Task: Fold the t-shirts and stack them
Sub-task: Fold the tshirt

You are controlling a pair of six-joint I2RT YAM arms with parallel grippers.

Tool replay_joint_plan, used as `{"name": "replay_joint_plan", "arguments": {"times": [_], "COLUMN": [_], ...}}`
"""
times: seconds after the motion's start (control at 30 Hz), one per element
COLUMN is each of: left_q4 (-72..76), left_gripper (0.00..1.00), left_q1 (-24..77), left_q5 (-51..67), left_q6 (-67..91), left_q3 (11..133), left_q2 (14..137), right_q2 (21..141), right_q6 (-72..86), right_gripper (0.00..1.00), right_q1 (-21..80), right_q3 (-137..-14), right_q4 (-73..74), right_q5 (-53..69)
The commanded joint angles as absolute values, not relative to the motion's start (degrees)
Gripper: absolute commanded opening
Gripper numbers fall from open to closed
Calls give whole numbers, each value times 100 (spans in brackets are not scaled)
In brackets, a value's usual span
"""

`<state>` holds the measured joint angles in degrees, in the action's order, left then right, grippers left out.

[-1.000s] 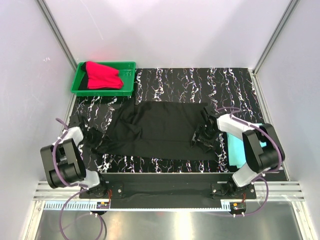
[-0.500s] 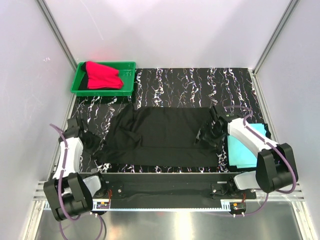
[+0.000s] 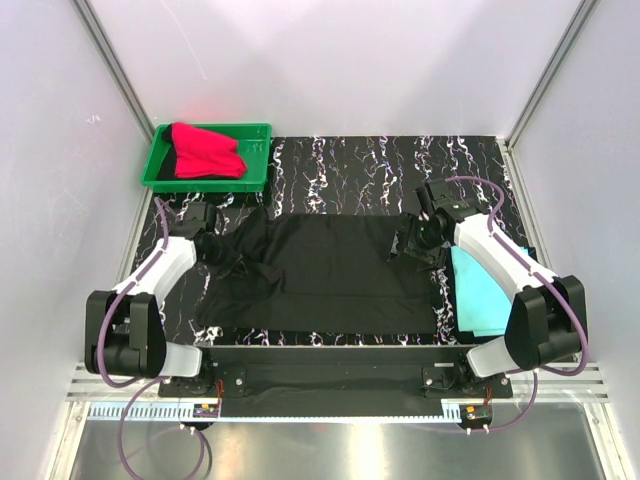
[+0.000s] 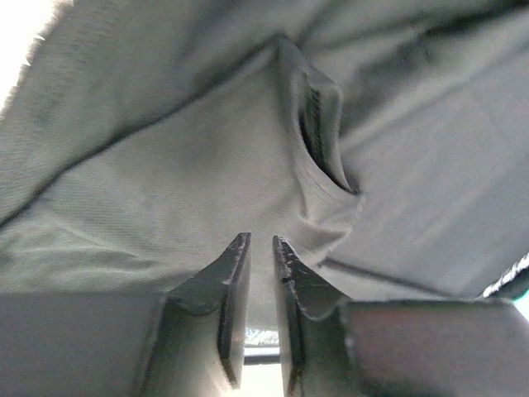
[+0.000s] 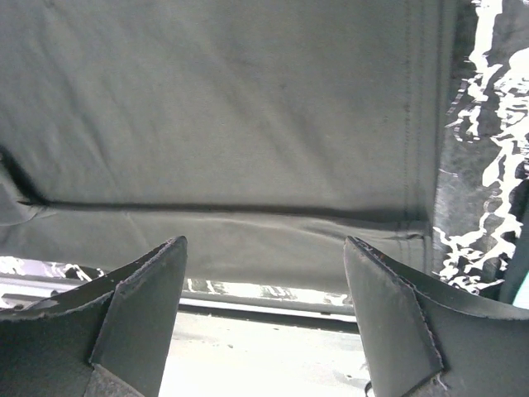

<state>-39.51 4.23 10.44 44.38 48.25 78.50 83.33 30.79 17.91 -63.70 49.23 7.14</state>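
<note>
The black shirt (image 3: 330, 270) is spread flat mid-desk, toward the front edge. Being light and limp, it is best pinched at a seamed edge. The left gripper (image 4: 260, 240) is almost closed; the right gripper (image 5: 264, 244) is spread wide.

Green tray (image 3: 256, 160), red t-shirt (image 3: 205, 152), black t-shirt (image 3: 340, 270), turquoise t-shirt (image 3: 478, 295), white-veined black table (image 3: 350, 165).
</note>
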Motion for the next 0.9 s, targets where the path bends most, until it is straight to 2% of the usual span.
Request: {"name": "replay_joint_plan", "arguments": {"times": [0.0,0.17,0.23,0.5,0.67,0.8,0.87], "left_q4": [-3894,-3736,-3683,-3516,-3551,-3612,-3866], "left_gripper": [20,18,12,16,38,42,45], "left_q1": [413,413,439,606,729,747,756], "left_q5": [370,746,992,1282,1572,2109,1444], "left_q6": [4807,4624,4597,4220,4043,3815,3622], "left_q3": [5089,5291,5405,6388,6855,7031,7014], "left_q2": [7664,8506,8946,9685,9921,10108,9749], "right_q2": [8157,8086,8112,8402,8700,8736,8806], "right_q6": [2918,2918,2927,2672,2654,2602,2540], "right_gripper": [84,84,84,86,86,86,87], "right_q1": [1679,1530,1459,1099,1055,1011,1011], "right_q3": [-6575,-6478,-6477,-7083,-7365,-7725,-7787], "right_q4": [5054,5063,5071,5291,5317,5388,5379], "right_q5": [536,466,475,589,650,747,939]}}
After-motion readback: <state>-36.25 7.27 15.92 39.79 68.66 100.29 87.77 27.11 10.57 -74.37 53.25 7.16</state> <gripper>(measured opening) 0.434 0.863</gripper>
